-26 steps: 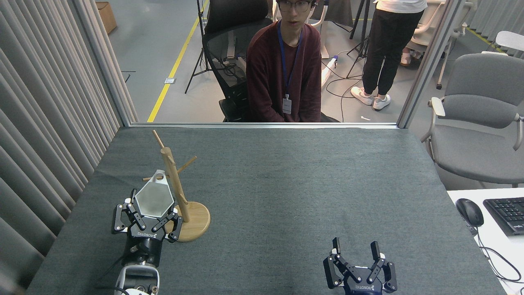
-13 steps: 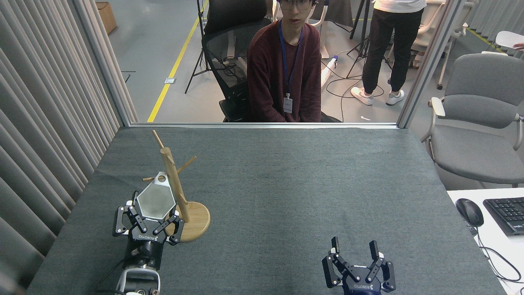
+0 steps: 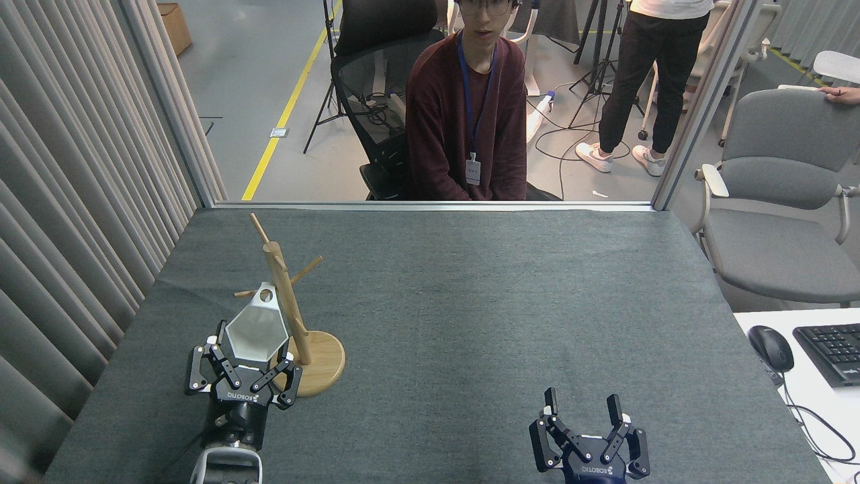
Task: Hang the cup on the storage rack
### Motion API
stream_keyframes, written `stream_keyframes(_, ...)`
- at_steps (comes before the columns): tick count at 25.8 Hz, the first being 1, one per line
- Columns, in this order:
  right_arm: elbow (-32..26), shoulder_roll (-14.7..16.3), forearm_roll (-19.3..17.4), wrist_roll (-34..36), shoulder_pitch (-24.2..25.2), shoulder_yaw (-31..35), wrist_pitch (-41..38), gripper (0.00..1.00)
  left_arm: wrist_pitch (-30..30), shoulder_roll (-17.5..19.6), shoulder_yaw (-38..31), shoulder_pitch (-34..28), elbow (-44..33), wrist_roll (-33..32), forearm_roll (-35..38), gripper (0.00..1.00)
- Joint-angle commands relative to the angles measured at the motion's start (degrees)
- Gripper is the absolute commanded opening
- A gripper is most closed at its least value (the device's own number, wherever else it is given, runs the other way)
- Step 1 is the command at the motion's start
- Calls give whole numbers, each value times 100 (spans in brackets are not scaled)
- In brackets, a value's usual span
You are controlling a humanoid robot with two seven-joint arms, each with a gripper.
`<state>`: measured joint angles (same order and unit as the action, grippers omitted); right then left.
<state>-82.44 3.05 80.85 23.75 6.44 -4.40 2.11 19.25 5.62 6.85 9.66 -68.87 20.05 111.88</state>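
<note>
The white hexagonal faceted cup (image 3: 254,331) hangs between the open fingers of the left tool (image 3: 243,366), near the counter's left edge toward its near-left corner. The fingers are open around the cup's lower facets, and the small flat tab handle with its round hole (image 3: 266,294) is at the far end.

The light wooden mug tree with a slim post, angled pegs and a round disc base (image 3: 291,316) stands just beside the cup, on its right. The tab lies close against the post, level with the short left-hand peg (image 3: 244,293); whether the hole is already on a peg cannot be told from this view. The pegs slope upward, so a hole is seated by being lowered along a peg.

The right tool (image 3: 583,410) is held low at the near edge, toward the near-right corner, its fingers spread and empty – well apart from the rack and clear of the working area.

A seated person in a dark red top (image 3: 467,114) is visible beyond the far edge.
</note>
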Motion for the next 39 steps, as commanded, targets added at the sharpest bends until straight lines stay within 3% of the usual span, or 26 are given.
stream_keyframes(1, 0, -6, 1, -2, -2, 0, 8, 98, -1, 0, 0, -104, -4, -1, 0, 99)
stream_keyframes(11, -9, -6, 1, -2, -29, 0, 8, 98, -1, 0, 0, -447, -224, -1, -17, 99)
stream_keyframes(16, -88, -15, 1, -19, -11, -9, -18, 98, -194, 18, -35, -913, -769, -1, -140, 99)
stream_keyframes(18, -123, 29, 1, -28, 15, -17, -36, 98, -563, 18, -132, -1098, -1138, -9, -589, 99)
stream_keyframes(23, -141, 117, 10, -28, 86, -17, -53, 98, -1802, 61, -545, -1704, -2210, -203, -2926, 99)
stream_keyframes(25, -184, 152, 10, -28, 112, -17, -53, 98, -2347, 53, -738, -2012, -2465, -440, -3454, 99)
stream_keyframes(29, -211, 205, 28, -28, 121, -26, -45, 98, -2874, -9, -1011, -2425, -2685, -713, -3621, 99)
stream_keyframes(39, -211, 231, 36, -10, 138, -17, -44, 98, -2883, -26, -1055, -2434, -2685, -713, -4025, 99)
